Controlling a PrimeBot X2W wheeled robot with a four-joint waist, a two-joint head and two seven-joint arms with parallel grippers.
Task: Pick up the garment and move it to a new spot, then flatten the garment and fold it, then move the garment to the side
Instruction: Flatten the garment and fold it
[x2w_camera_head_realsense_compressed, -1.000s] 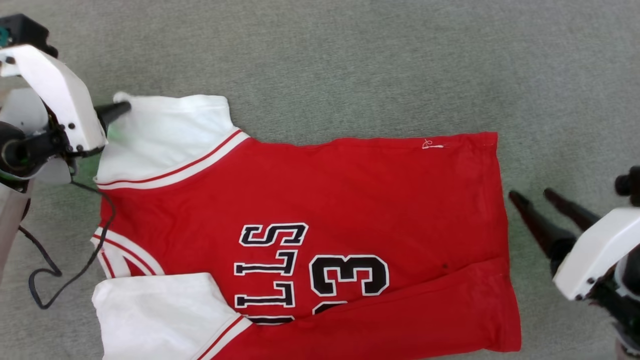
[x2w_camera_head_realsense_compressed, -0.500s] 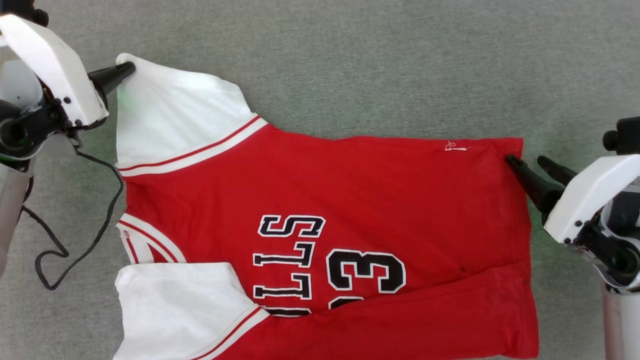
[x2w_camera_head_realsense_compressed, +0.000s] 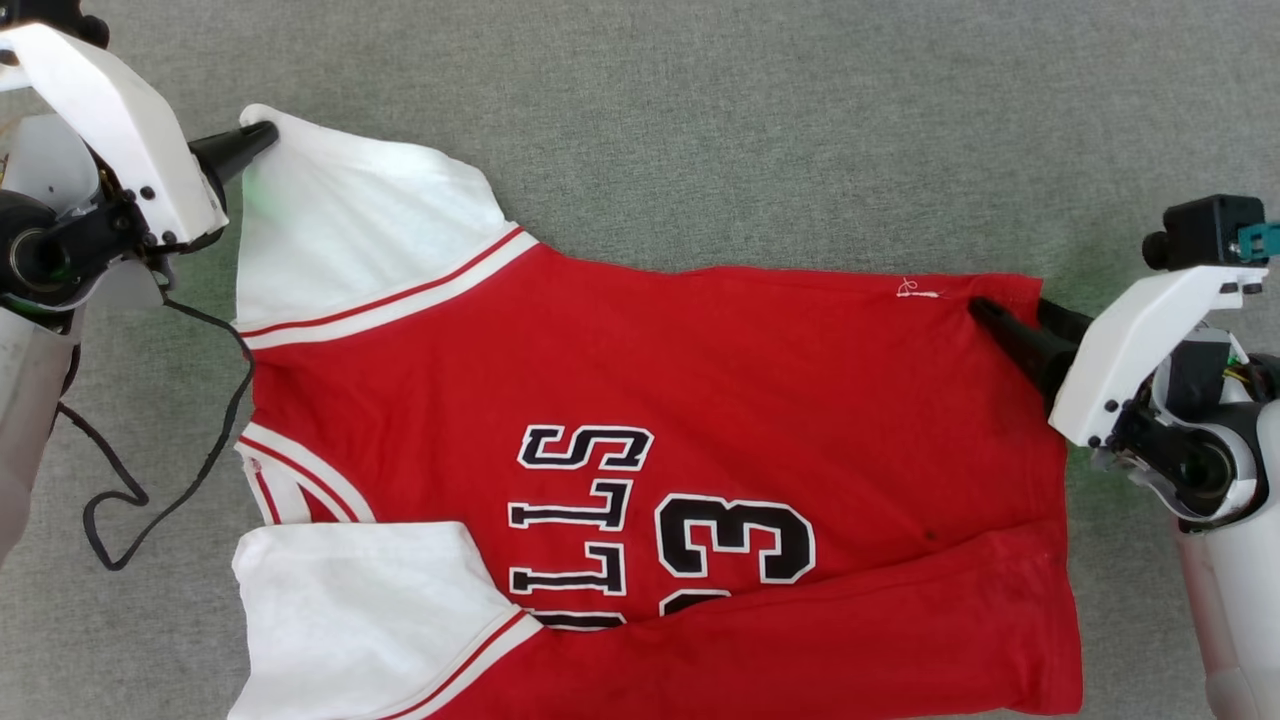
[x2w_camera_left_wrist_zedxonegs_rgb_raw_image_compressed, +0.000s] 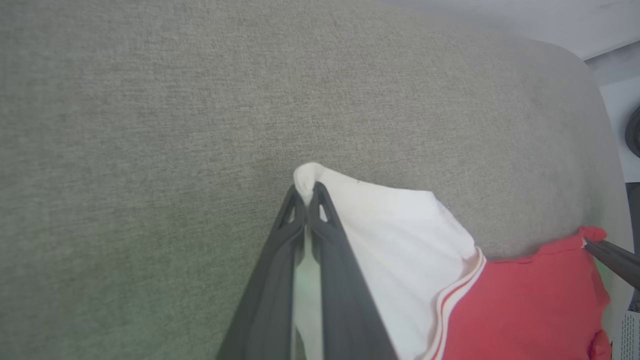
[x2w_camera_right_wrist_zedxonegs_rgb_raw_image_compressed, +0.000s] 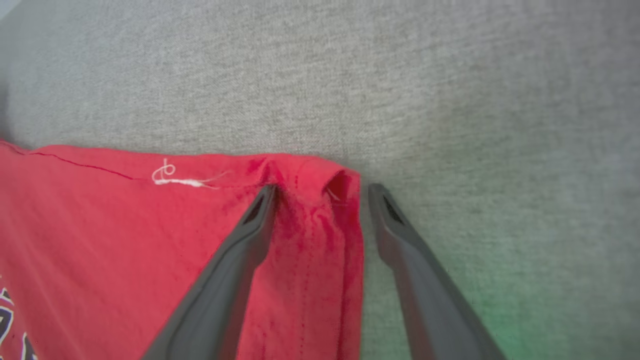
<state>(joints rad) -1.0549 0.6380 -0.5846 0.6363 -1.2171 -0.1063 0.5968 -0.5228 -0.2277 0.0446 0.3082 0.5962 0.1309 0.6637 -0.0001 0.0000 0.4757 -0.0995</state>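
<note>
The garment (x2w_camera_head_realsense_compressed: 700, 390), a red jersey with white sleeves and a black "BULLS 23" print, lies spread on the grey surface, its near side folded over. My left gripper (x2w_camera_head_realsense_compressed: 262, 135) is shut on the tip of the far white sleeve (x2w_camera_left_wrist_zedxonegs_rgb_raw_image_compressed: 395, 240), and the fingertips (x2w_camera_left_wrist_zedxonegs_rgb_raw_image_compressed: 320, 192) pinch the cloth. My right gripper (x2w_camera_head_realsense_compressed: 1010, 312) stands open at the far hem corner. It straddles that corner (x2w_camera_right_wrist_zedxonegs_rgb_raw_image_compressed: 345, 185): one finger (x2w_camera_right_wrist_zedxonegs_rgb_raw_image_compressed: 257, 210) rests on the red cloth and the other finger (x2w_camera_right_wrist_zedxonegs_rgb_raw_image_compressed: 385, 205) lies on the bare surface beside the hem.
A black cable (x2w_camera_head_realsense_compressed: 170, 430) loops from my left arm onto the grey fabric surface (x2w_camera_head_realsense_compressed: 750, 130) beside the collar. The surface's rounded edge (x2w_camera_left_wrist_zedxonegs_rgb_raw_image_compressed: 607, 165) lies beyond the garment, with pale floor past it.
My left gripper has drawn the far sleeve outward, away from the body of the shirt. My right gripper has moved from beside the hem to its far corner and now straddles it.
</note>
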